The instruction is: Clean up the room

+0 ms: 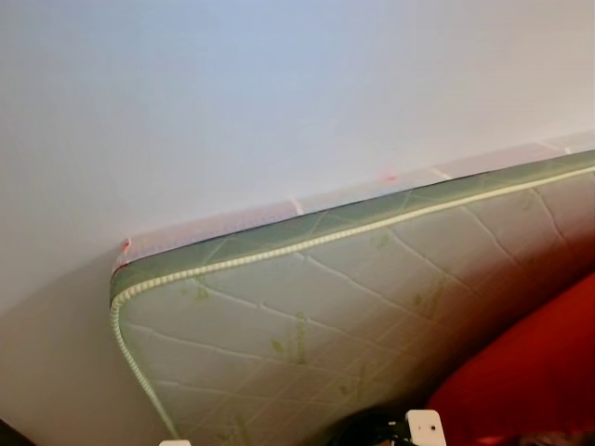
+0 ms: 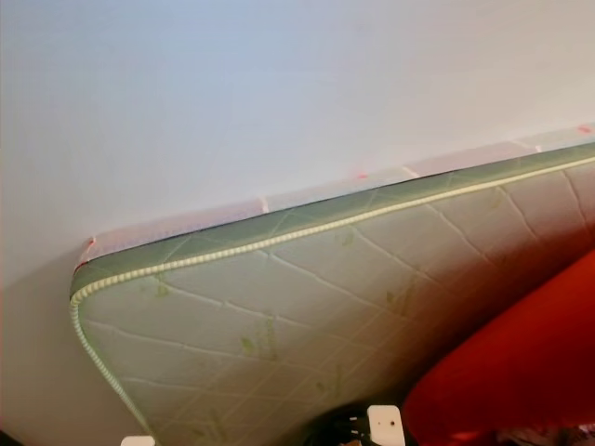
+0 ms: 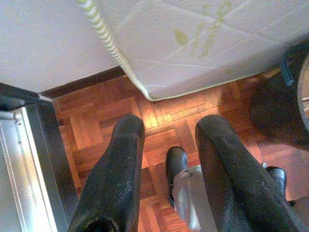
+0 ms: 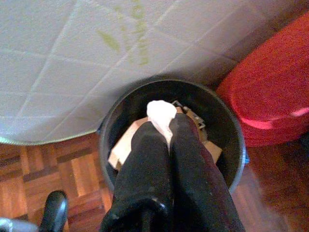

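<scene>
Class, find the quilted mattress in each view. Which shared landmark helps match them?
Left eye view: mattress in the lower centre, against the wall.
Right eye view: lower centre again.
Left wrist view: its corner, beyond the open left gripper.
Right wrist view: behind the bin, where the right gripper pinches a white wad.
Landmark: striped piping.

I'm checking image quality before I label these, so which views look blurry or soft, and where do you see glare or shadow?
Left eye view: soft and hazy overall, with the mattress shading darker toward the red object. Left wrist view: the left gripper is close and slightly blurred, with glare on the parquet floor. Right wrist view: the white wad in the right gripper is overexposed, and the bin interior is dark.
</scene>
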`<state>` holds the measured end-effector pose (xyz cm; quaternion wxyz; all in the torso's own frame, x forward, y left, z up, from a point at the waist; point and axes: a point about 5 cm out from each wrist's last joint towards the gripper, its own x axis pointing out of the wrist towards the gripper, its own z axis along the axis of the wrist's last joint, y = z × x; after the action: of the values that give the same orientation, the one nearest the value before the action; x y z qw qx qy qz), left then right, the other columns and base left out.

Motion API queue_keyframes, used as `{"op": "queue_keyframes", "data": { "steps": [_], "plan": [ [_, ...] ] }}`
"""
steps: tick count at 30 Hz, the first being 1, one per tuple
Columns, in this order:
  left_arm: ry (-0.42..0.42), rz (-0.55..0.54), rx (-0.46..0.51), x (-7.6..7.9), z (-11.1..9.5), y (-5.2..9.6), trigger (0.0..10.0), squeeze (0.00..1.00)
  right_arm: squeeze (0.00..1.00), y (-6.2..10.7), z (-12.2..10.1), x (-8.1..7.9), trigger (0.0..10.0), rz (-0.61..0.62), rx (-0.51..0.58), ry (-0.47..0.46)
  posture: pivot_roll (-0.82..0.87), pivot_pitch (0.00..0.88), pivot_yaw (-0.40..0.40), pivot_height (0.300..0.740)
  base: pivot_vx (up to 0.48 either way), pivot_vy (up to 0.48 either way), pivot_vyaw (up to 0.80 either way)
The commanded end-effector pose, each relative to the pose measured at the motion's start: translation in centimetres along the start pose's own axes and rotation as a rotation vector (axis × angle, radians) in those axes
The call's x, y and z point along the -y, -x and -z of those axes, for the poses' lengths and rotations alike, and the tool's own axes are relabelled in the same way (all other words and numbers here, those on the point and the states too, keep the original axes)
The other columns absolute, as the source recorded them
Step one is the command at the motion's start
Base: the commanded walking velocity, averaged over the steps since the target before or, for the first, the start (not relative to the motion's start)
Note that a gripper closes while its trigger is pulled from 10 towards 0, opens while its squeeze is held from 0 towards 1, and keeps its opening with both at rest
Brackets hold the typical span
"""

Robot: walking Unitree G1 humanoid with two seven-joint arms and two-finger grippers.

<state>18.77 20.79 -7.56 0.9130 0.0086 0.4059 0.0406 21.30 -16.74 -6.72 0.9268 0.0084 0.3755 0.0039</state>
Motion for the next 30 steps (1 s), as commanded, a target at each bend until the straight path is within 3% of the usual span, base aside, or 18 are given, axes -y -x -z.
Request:
{"op": "queue_keyframes", "data": {
  "steps": [1,5,20,30],
  "plan": [
    [-0.006,-0.003,-0.009,-0.18,0.02,-0.01,10.0,0.00,0.00,-0.29,-1.24,0.05,10.0,0.011,0.042,-0.008,0.07,0.017,0.024,0.740,0.000,0.000,0.00],
    [-0.004,-0.003,-0.008,-0.20,0.04,0.00,10.0,0.00,0.00,-0.44,-1.96,-0.03,10.0,-0.002,0.065,0.013,0.07,0.019,0.025,0.740,0.000,0.000,0.00],
    [-0.007,-0.003,-0.009,-0.43,0.10,0.05,10.0,0.00,0.00,-0.48,-2.03,0.44,10.0,0.041,0.058,-0.071,0.07,0.026,0.028,0.740,0.000,0.000,0.00],
    [-0.008,-0.002,-0.008,-0.38,0.16,0.07,10.0,0.00,0.00,-0.53,-2.18,-0.27,10.0,0.014,0.073,-0.050,0.08,0.025,0.028,0.740,0.048,0.000,0.00]
  ]
}}
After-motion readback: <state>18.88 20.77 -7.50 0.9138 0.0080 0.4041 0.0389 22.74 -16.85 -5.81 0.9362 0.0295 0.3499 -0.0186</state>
